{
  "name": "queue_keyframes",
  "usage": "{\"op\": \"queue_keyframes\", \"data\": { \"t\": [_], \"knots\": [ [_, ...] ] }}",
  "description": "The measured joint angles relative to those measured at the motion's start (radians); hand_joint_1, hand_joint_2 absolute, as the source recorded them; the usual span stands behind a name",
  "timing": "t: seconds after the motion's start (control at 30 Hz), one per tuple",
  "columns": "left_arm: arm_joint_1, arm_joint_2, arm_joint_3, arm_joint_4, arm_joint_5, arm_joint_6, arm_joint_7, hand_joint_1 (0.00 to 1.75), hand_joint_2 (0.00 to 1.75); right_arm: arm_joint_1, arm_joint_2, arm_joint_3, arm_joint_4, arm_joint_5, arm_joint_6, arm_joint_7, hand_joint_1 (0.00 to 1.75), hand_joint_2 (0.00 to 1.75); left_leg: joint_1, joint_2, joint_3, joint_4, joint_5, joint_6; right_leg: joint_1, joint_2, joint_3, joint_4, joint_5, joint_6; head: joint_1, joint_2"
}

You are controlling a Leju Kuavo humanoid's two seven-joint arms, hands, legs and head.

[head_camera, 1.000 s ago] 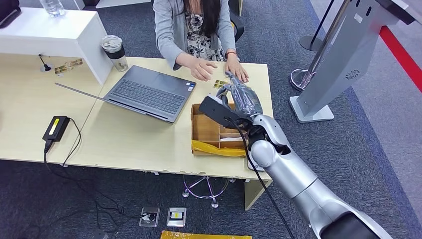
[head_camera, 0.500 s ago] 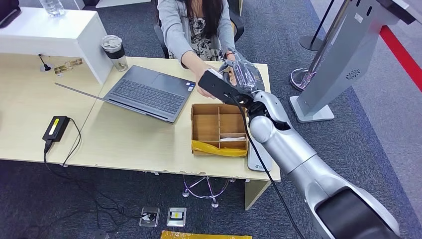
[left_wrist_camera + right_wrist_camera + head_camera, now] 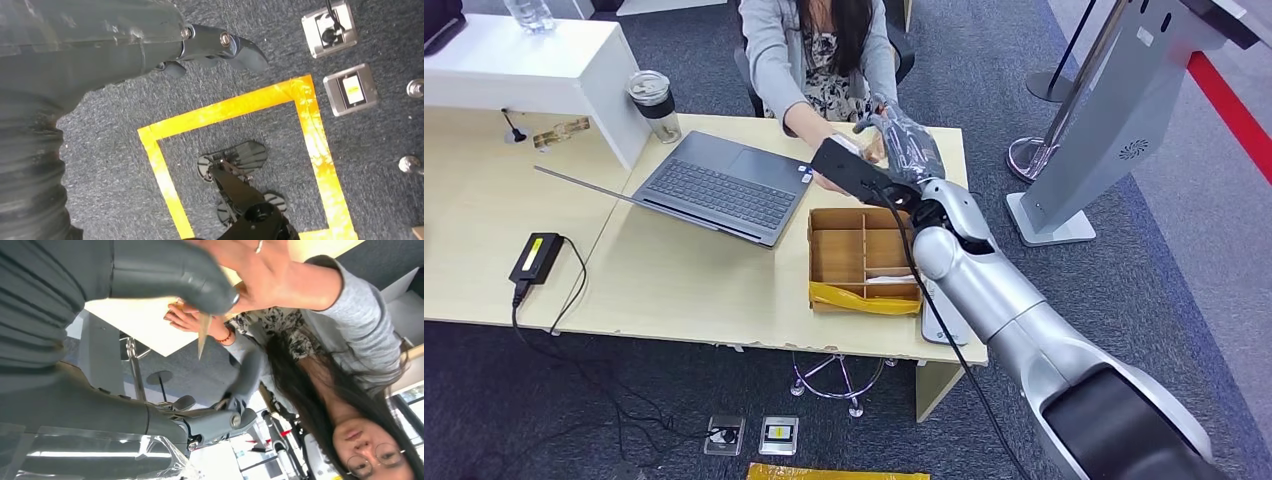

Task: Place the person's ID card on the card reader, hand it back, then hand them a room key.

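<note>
Even overhead light, soft shadows, and blur only where we look closest.

We see the pale wooden desk [image 3: 674,280] lit brightly and evenly from above, with faint shadows under the open grey laptop [image 3: 724,185] and inside the brown compartmented cardboard box [image 3: 864,258]. The head view is sharp, its straight lines bowing slightly toward the edges. Glare streaks the clear plastic film over the robot's grey right hand [image 3: 150,285], which looms out of focus beside the person's blurred open palm [image 3: 250,265]. The yellow tape square [image 3: 235,105] on the dark carpet shines under a soft reflection.
</note>
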Motion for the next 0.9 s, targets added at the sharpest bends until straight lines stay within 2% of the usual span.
{"op": "queue_keyframes", "data": {
  "t": [0.33,0.5,0.67,0.9],
  "knots": [
    [0.000,0.001,-0.009,0.000,-0.009,0.005,-0.012,0.00,1.75,-0.024,0.014,-0.001,0.017,0.004,0.014,-0.022,0.00,0.00,0.000,0.000,0.000,0.000,0.000,0.000,0.000,0.000,0.000,0.000,0.000,0.000,0.000,0.000],
    [0.001,0.001,-0.009,0.000,-0.003,0.004,-0.012,0.00,1.75,-0.036,-0.008,-0.017,0.023,0.027,0.011,0.001,0.00,0.00,0.000,0.000,0.001,0.000,0.000,0.000,0.000,0.000,0.000,0.000,0.000,0.000,0.000,0.000],
    [0.004,0.001,-0.009,0.000,0.009,0.007,-0.012,0.00,1.75,-0.038,-0.094,-0.064,0.043,0.005,-0.013,0.011,0.00,0.00,-0.001,0.000,0.001,0.001,0.000,0.000,0.000,-0.002,0.000,-0.001,0.000,0.000,0.000,0.000],
    [0.012,0.004,-0.009,0.001,0.033,0.025,0.003,0.00,1.75,-0.018,-0.309,-0.181,0.135,-0.127,-0.058,-0.019,0.00,0.00,-0.001,-0.002,0.001,0.002,-0.001,0.001,-0.001,-0.003,0.000,-0.004,0.000,0.001,0.000,0.000]
  ]
}}
